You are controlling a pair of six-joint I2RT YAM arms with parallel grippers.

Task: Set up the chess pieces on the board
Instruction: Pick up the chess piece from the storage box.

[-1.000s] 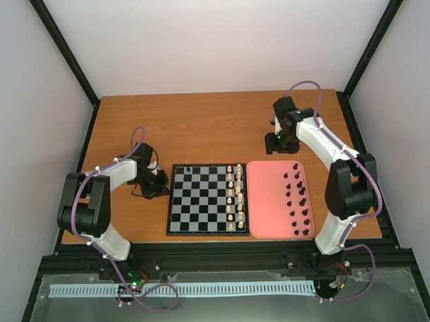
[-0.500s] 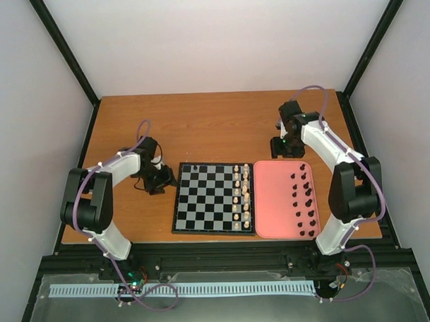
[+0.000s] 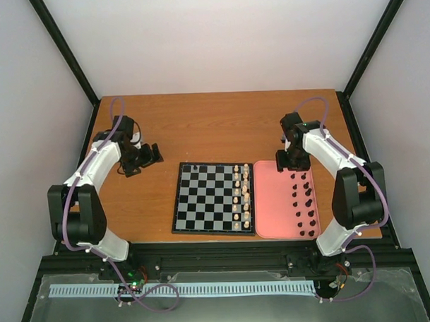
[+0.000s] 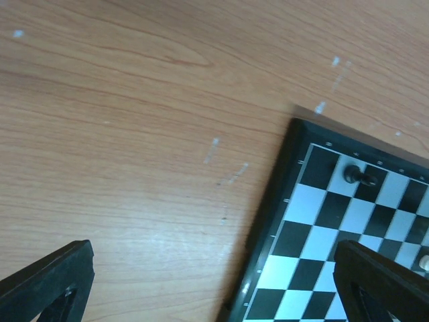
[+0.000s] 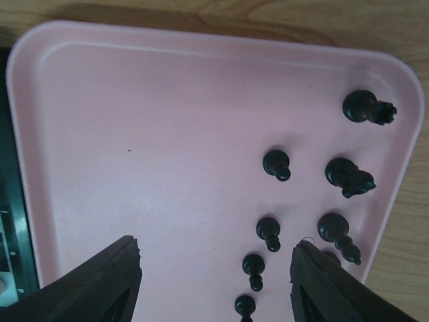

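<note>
**Overhead view.** The board [image 3: 213, 198] sits at frame ctr on the table [image 3: 213, 118]. A pink tray [image 3: 269, 201] lies just to its right.

**Task items.**
- Most of the black chess pieces [image 3: 302, 200] stand on the tray, in two loose columns along its right side.
- One lone black piece [image 3: 194, 167] stands on the square just right of the board's upper-left corner square.
- Cream pieces [image 3: 239, 195] fill two columns at the board's right edge.

**L arm.**
- The left gripper [image 3: 150, 155] is in the upper left of the frame, over bare table, up and left of the board's upper-left corner.
- State: released. In the wrist view its fingers [image 4: 47, 285] sit at the two lower corners, spread wide, w/ only wood and the board's corner between them.
- The lone piece shows at the right of that view, clear of both fingers.

**R arm.**
- The right gripper [image 3: 286, 163] is at the tray's upper edge, right of frame ctr.
- State: released. In the wrist view its fingers [image 5: 87, 285] stand wide apart above the tray floor.
- Seven black pieces show clearly toward the right side of that view. All rest on the tray and none is clamped.
</note>
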